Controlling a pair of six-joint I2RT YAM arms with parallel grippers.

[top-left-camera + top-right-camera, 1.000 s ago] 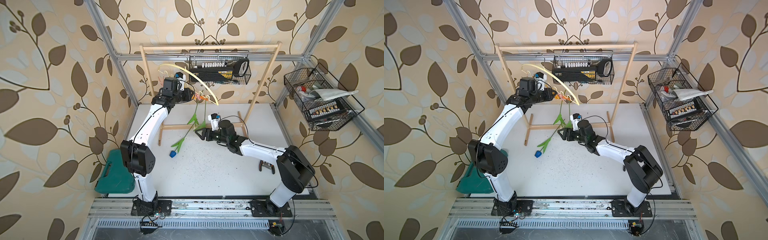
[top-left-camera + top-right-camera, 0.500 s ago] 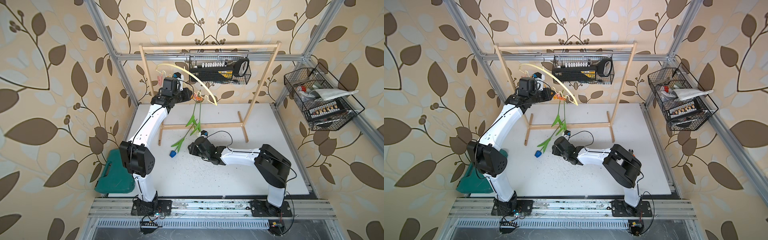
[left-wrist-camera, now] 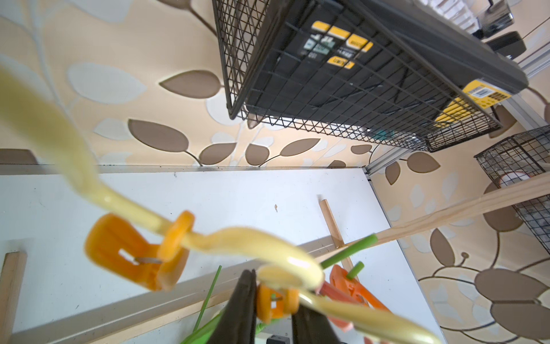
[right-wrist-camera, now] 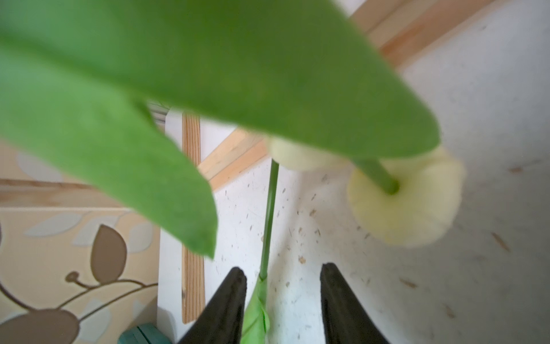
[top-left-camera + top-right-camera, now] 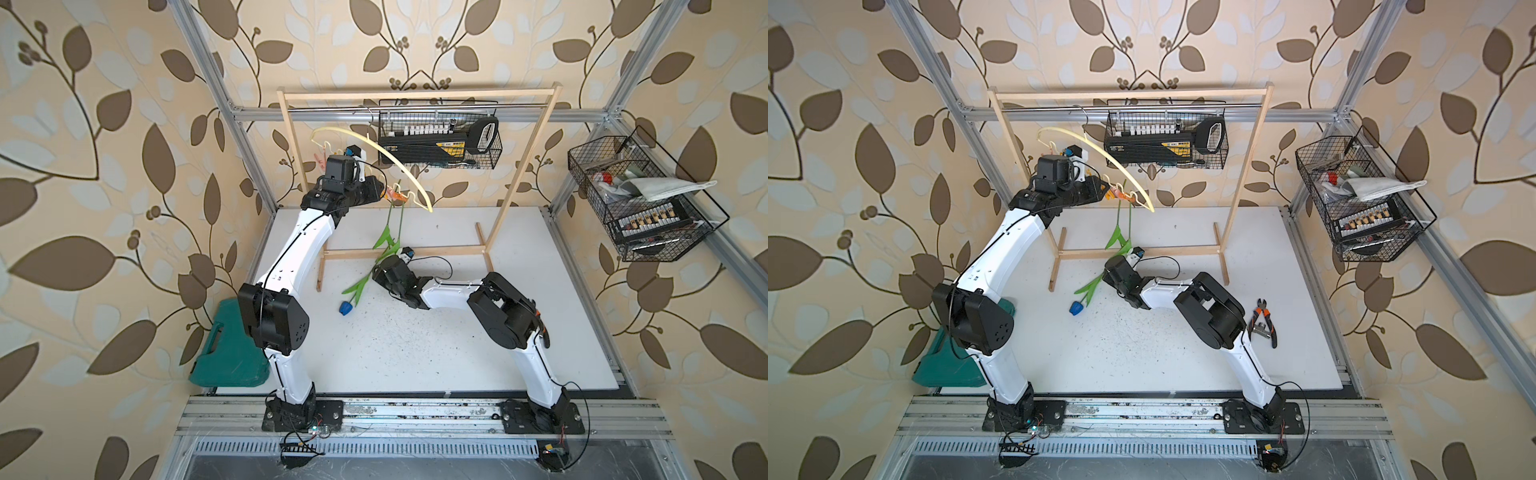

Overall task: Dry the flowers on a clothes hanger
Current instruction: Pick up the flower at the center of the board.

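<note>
Well, the left gripper (image 3: 273, 299) is up high, pinching an orange clothespin (image 3: 279, 302) on the yellow clothes hanger (image 3: 253, 239). Two flowers (image 5: 384, 239) hang from the hanger by their stems, heads down, and a cream head (image 4: 407, 202) is near the white table (image 5: 415, 353). The blue flower (image 5: 345, 308) lies on the table. The right gripper (image 4: 282, 268) is down low, its jaws apart, with a thin green stem (image 4: 269, 214) between them, not squeezed.
</note>
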